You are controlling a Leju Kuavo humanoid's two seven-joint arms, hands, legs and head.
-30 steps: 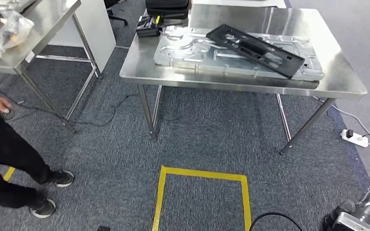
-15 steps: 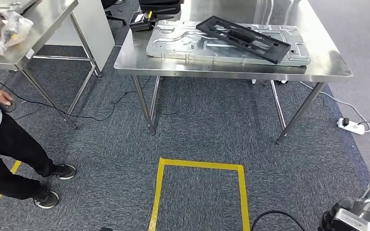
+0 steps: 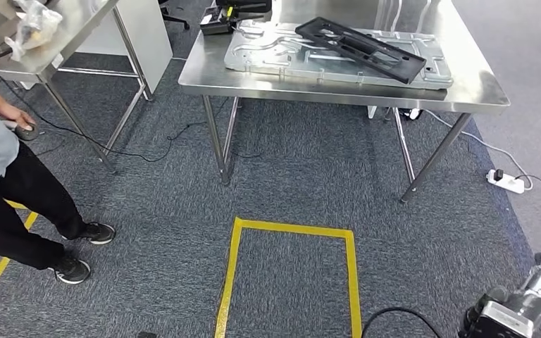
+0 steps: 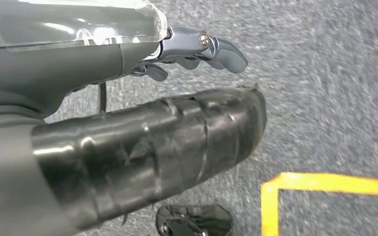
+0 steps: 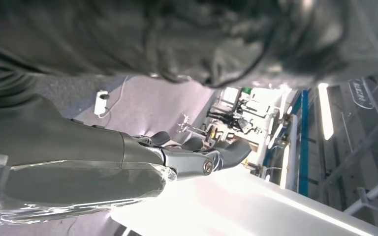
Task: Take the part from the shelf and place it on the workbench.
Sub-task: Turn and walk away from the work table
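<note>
Since a second ago the whole scene has slid in the head view, so the camera has turned and not the things; the person at the left has not stepped, both feet still in the same place on the floor.

One black frame-like part [image 3: 370, 48] lies slantwise on one silver moulded plate [image 3: 338, 54], and that plate rests flat on the near steel table [image 3: 268, 86]. One black case [image 3: 234, 15] sits at the far corner of the same table, just beside the plate. A second steel table [image 3: 56, 44] stands to the left, well apart, with one clear plastic bag [image 3: 35, 27] on it.

On the grey carpet [image 3: 303, 176] one square of yellow tape [image 3: 289, 271] lies in front of the near table. One white power strip [image 3: 505, 181] lies on the floor to the right, near a table leg.

One person [image 3: 3, 176] in dark trousers and two dark shoes stands at the left and holds a small round dark thing in one hand.

The robot's left hand [image 4: 197, 49] hangs over the carpet with its fingers apart, holding nothing. Its right hand [image 5: 197, 157] also holds nothing, fingers stretched out and spread.
</note>
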